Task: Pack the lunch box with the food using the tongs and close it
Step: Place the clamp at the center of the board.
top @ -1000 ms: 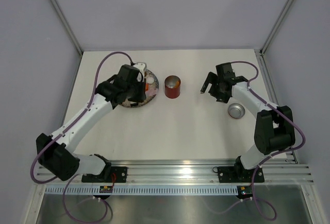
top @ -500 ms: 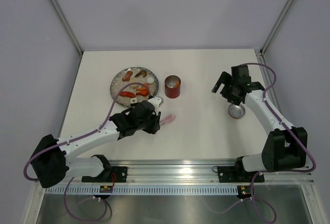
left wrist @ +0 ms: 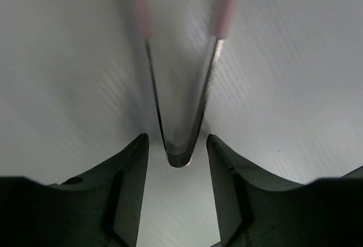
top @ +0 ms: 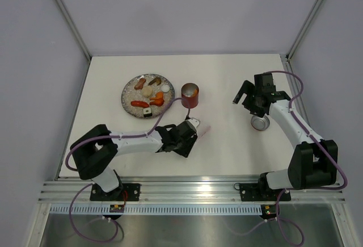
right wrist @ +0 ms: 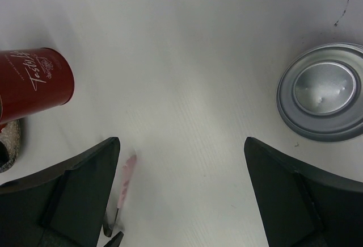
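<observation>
**Left fingers slack round tongs**

Left gripper (left wrist: 177, 139) fingers apart, the tongs' (left wrist: 179, 157) joined end between them with a slim gap each side, near the lunch box (top: 190, 96). Right gripper (right wrist: 181, 142) spread wide, holding nothing, beside the lid (right wrist: 323, 91). Food (top: 148, 95) on the plate (top: 129, 88).

Small cylindrical metal canister (right wrist: 34, 82): red, with white script lettering. Round metal lid (right wrist: 323, 91): silver. Wide round plate (top: 128, 92): grey, speckled. Bite-sized food pieces (top: 147, 91): orange, red, white, brown. Slim V-shaped tongs (left wrist: 180, 159): silver arms, pale pink tips.
</observation>
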